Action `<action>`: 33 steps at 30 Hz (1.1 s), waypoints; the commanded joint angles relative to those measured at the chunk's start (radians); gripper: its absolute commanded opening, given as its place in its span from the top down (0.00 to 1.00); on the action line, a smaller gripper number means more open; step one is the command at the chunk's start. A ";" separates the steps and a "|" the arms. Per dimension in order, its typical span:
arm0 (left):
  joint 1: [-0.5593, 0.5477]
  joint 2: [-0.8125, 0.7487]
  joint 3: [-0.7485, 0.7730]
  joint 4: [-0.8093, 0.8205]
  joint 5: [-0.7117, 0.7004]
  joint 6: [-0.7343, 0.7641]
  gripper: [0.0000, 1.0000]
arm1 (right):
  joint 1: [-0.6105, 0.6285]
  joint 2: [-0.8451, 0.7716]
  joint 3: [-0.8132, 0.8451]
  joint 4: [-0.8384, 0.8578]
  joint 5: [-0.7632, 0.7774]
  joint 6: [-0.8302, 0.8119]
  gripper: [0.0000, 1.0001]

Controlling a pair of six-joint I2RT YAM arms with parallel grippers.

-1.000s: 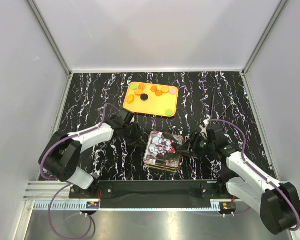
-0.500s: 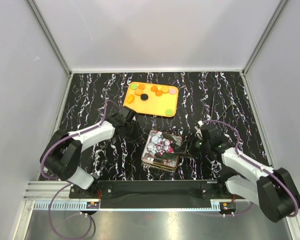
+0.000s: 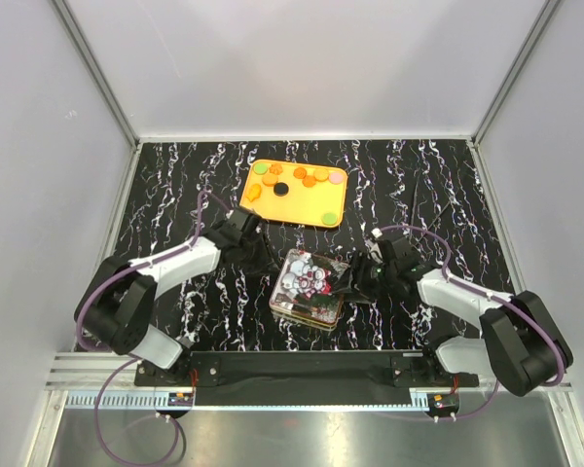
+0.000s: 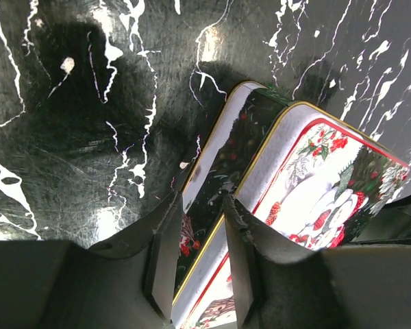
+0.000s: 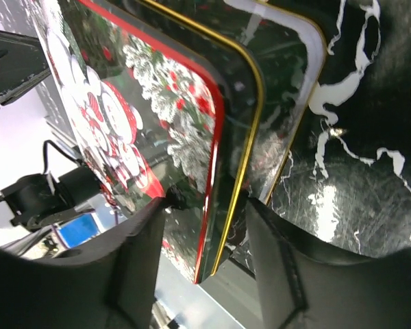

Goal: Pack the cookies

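Note:
The cookies [image 3: 304, 178], small flat pieces in orange, green, pink and black, lie on an orange tray [image 3: 302, 204] at the back. In front of it stands a Christmas tin [image 3: 307, 287] with a snowman lid [image 4: 322, 185], which sits askew on the gold-rimmed base [image 4: 219, 171]. My left gripper [image 3: 265, 265] is partly open at the tin's left rim [image 4: 198, 209]. From the right, my right gripper [image 3: 344, 282] straddles the tin's edge [image 5: 209, 201]. It is open, with one fingertip [image 5: 170, 203] touching the lid [image 5: 123, 103], whose red rim stands off the base.
The black marble-patterned table [image 3: 175, 185] is walled in by grey panels on three sides. A metal rail [image 3: 302, 368] runs along the near edge behind the arm bases. Purple cables loop beside both arms.
The tin has slid a little to the left and turned. My right arm has reached further left over the tin's edge, while the left gripper stayed at the tin's left rim.

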 commanded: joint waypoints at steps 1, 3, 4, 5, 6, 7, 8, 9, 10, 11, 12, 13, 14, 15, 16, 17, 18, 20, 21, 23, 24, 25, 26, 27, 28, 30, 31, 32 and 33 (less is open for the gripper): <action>-0.041 -0.002 -0.093 0.030 0.072 -0.045 0.62 | 0.026 0.043 0.056 0.041 0.101 -0.067 0.40; -0.041 -0.022 -0.113 0.046 0.064 -0.064 0.57 | 0.029 0.051 0.069 0.028 0.098 -0.076 0.36; -0.041 -0.028 -0.129 0.053 0.067 -0.065 0.56 | 0.029 0.054 0.071 0.022 0.097 -0.078 0.33; -0.041 -0.031 -0.130 0.061 0.067 -0.061 0.55 | 0.029 0.048 0.069 0.015 0.100 -0.081 0.32; -0.041 -0.028 -0.127 0.057 0.070 -0.056 0.54 | 0.029 0.044 0.069 0.013 0.104 -0.078 0.32; -0.041 -0.016 -0.117 0.049 0.070 -0.044 0.54 | 0.030 0.035 0.069 0.009 0.112 -0.070 0.32; -0.042 -0.009 -0.109 0.044 0.069 -0.041 0.54 | 0.026 0.037 0.072 0.007 0.114 -0.067 0.35; -0.041 -0.002 -0.104 0.040 0.070 -0.038 0.54 | 0.026 0.038 0.079 -0.004 0.115 -0.068 0.36; -0.041 0.003 -0.103 0.041 0.070 -0.036 0.54 | 0.023 0.041 0.082 -0.010 0.126 -0.068 0.36; -0.041 0.006 -0.104 0.044 0.070 -0.041 0.54 | 0.018 0.047 0.085 -0.019 0.129 -0.071 0.36; -0.041 0.007 -0.109 0.046 0.070 -0.042 0.54 | -0.003 0.049 0.080 -0.016 0.129 -0.073 0.35; -0.041 0.009 -0.115 0.049 0.072 -0.045 0.53 | -0.016 0.052 0.079 -0.013 0.128 -0.068 0.34; -0.041 0.009 -0.116 0.052 0.072 -0.049 0.53 | -0.026 0.058 0.073 -0.001 0.124 -0.061 0.34; -0.041 0.010 -0.120 0.055 0.072 -0.050 0.53 | -0.033 0.067 0.073 0.005 0.114 -0.059 0.34; -0.041 0.015 -0.126 0.063 0.076 -0.052 0.53 | -0.037 0.080 0.073 0.021 0.111 -0.055 0.34; -0.041 0.018 -0.129 0.072 0.082 -0.059 0.53 | -0.037 0.109 0.074 0.034 0.109 -0.044 0.35; -0.041 0.021 -0.130 0.075 0.087 -0.062 0.53 | -0.037 0.127 0.074 0.051 0.101 -0.036 0.42; -0.041 0.026 -0.146 0.096 0.098 -0.078 0.54 | -0.037 0.191 0.085 0.087 0.075 -0.028 0.49; -0.042 0.026 -0.155 0.104 0.102 -0.081 0.54 | -0.037 0.214 0.094 0.088 0.066 -0.028 0.60; -0.042 0.030 -0.159 0.115 0.105 -0.084 0.54 | -0.039 0.271 0.118 0.134 0.065 -0.035 0.65; -0.042 0.032 -0.161 0.115 0.105 -0.082 0.54 | -0.037 0.288 0.126 0.137 0.065 -0.038 0.67; -0.042 0.034 -0.166 0.118 0.105 -0.082 0.54 | -0.037 0.302 0.134 0.143 0.066 -0.041 0.74; -0.042 0.034 -0.166 0.119 0.105 -0.082 0.54 | -0.039 0.329 0.151 0.142 0.068 -0.051 0.77; -0.042 0.032 -0.167 0.119 0.102 -0.081 0.55 | -0.040 0.343 0.163 0.136 0.072 -0.062 0.78; -0.042 0.030 -0.167 0.119 0.104 -0.079 0.55 | -0.040 0.363 0.175 0.124 0.075 -0.073 0.78; -0.042 0.027 -0.170 0.115 0.101 -0.078 0.55 | -0.042 0.374 0.204 0.104 0.098 -0.097 0.75; -0.042 0.021 -0.172 0.113 0.099 -0.078 0.55 | -0.042 0.376 0.227 0.057 0.112 -0.117 0.71; -0.042 0.015 -0.173 0.112 0.098 -0.081 0.55 | -0.043 0.374 0.238 0.038 0.126 -0.128 0.69; -0.042 0.009 -0.184 0.113 0.101 -0.085 0.55 | -0.048 0.373 0.249 0.021 0.147 -0.139 0.65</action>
